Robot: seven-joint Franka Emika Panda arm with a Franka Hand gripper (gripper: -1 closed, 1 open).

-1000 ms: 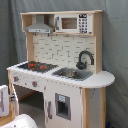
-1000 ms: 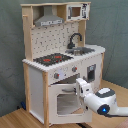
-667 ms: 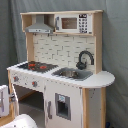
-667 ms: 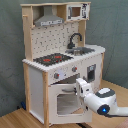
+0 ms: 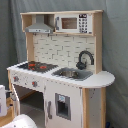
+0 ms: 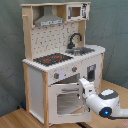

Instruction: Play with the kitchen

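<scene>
The kitchen (image 5: 60, 65) (image 6: 55, 60) is a tall white and light-wood toy unit. It has a black-and-red hob (image 5: 35, 65) (image 6: 52, 59), a black faucet (image 5: 85, 59) (image 6: 75, 40) over a sink (image 5: 71, 74), and a grey hood (image 6: 49, 21). In the second exterior view its windowed oven door (image 6: 67, 102) leans partly open. My gripper (image 6: 83, 83) sits at the door's top right edge, on the end of the white arm (image 6: 102, 102). In the first exterior view my gripper and a white part of the arm (image 5: 22, 121) show at the bottom left.
A microwave-style panel (image 5: 71, 23) sits beside the hood. A grey curtain (image 6: 112, 25) hangs behind the kitchen. The unit stands on a wooden floor (image 6: 15, 119). A white object (image 5: 2, 100) stands at the first exterior view's left edge.
</scene>
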